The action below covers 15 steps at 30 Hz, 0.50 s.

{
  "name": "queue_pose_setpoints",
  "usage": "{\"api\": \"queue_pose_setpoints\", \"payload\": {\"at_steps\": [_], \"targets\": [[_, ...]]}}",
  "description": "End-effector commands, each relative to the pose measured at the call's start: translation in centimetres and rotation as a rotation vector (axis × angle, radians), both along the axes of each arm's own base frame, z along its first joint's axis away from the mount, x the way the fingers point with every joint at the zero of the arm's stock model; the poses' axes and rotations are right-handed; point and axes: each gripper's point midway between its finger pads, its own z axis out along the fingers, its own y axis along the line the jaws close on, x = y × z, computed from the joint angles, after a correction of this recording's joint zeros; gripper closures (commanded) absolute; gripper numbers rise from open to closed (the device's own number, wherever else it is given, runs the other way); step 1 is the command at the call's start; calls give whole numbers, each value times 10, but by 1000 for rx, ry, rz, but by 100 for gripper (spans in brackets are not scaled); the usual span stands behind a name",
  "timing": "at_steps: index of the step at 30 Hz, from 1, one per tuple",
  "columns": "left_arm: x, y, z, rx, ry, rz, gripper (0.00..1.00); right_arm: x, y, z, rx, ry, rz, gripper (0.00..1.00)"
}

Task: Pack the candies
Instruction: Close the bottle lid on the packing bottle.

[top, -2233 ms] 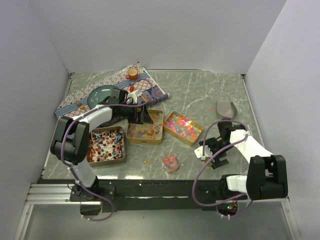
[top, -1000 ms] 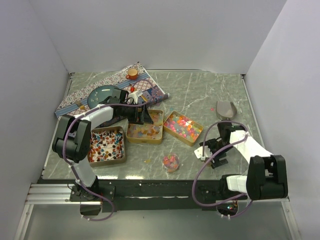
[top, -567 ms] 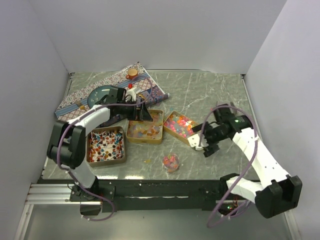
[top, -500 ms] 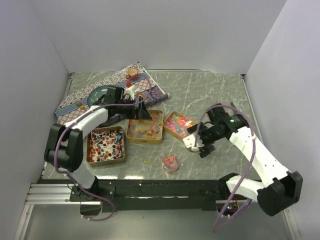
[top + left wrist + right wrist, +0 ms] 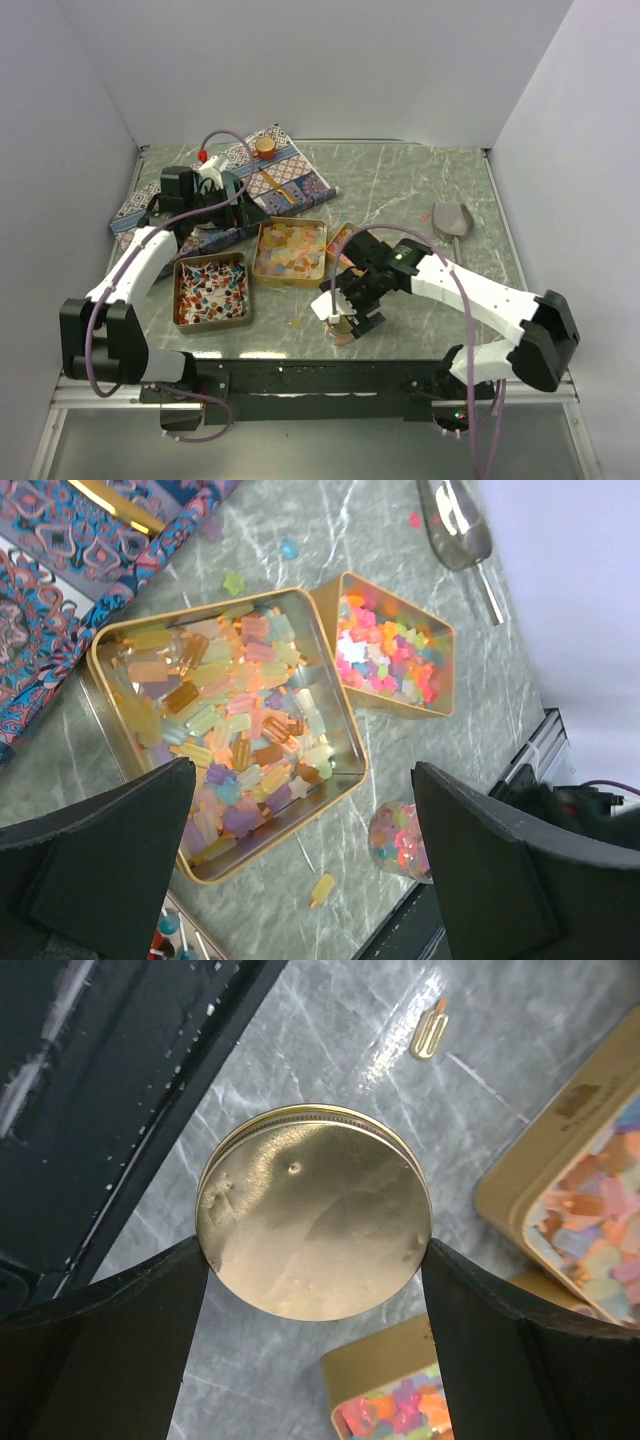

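The candies (image 5: 290,252) are kept in three gold tins (image 5: 288,281) set side by side on the marble table (image 5: 420,180). Mixed red-white-black ones are in the left tin and pale yellow-orange squares in the middle one. Bright pink-orange pieces are in the right tin, which is partly hidden by the right arm. More bright pieces are seen in a small clear jar (image 5: 400,835) close to the table's near edge.

The left gripper (image 5: 300,775) is spread wide and holds nothing. In its wrist view the middle tin's squares are framed between its fingers, well below them.

The right gripper (image 5: 315,1250) is clamped on a round gold lid (image 5: 315,1200), with both fingers pressed against its rim. It is held above the table just in front of the tins. Whether the jar lies under the lid cannot be told from that wrist view. One loose candy (image 5: 428,1035) is seen on the table beyond the lid.
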Motion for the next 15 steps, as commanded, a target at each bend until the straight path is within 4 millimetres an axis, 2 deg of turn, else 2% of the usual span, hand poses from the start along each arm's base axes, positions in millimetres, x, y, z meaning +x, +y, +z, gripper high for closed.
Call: {"api": "queue_pose_setpoints", "payload": {"at_steps": [1, 6, 9, 15], "targets": [[-14, 0, 23, -32, -62, -9, 3, 12, 5, -16, -40, -21, -29, 18], [-23, 3, 20, -39, -65, 3, 3, 14, 2, -29, -101, -24, 13, 19], [-24, 4, 20, -41, -72, 5, 3, 8, -8, -37, -160, -9, 42, 20], [-23, 6, 19, -51, -72, 15, 3, 6, -10, -37, -163, -24, 57, 20]]}}
